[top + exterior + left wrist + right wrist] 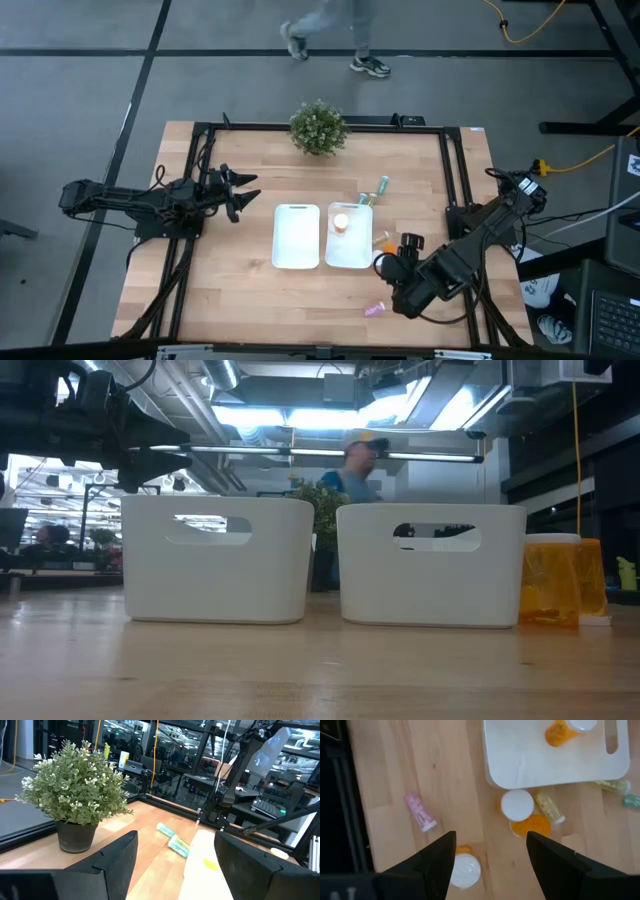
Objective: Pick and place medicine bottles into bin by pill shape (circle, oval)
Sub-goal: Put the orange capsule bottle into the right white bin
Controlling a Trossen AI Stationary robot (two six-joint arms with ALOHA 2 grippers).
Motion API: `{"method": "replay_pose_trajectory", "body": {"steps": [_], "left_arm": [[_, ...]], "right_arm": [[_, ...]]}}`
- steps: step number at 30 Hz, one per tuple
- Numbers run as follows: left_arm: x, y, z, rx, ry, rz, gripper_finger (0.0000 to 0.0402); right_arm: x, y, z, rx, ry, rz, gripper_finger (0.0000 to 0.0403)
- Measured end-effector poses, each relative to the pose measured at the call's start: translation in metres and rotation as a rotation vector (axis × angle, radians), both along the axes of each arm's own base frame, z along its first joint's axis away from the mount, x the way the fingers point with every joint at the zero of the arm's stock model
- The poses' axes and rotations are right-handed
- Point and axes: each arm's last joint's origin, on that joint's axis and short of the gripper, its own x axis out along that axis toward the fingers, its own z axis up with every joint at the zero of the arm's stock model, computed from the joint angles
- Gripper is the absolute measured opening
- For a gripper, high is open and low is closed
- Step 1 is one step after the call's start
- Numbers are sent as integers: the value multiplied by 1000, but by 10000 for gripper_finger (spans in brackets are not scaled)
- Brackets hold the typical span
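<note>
One orange bottle (566,731) with a white cap stands upright inside the right-hand bin (350,250). Just outside that bin's corner, another orange one (522,815) stands upright, touching a small yellowish one (549,807) lying flat. A pink bottle (420,812) lies alone on the tabletop (230,290), and one more orange, white-capped bottle (464,867) sits near it. Two teal-green ones (376,191) lie beyond the bin.

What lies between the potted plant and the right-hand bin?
Two pale teal-green bottles lie on the wood between the potted plant and the right-hand bin; the high view and the left wrist view both show them.
</note>
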Motion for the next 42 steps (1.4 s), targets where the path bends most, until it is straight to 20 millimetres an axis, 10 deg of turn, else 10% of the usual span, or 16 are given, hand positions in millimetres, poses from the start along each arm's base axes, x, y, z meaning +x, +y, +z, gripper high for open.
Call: {"method": "replay_pose_trajectory", "body": {"steps": [42], "left_arm": [[0, 0, -3, -6, 29, 0, 255]], "right_arm": [[18, 5, -58, -93, 124, -22, 294]]}}
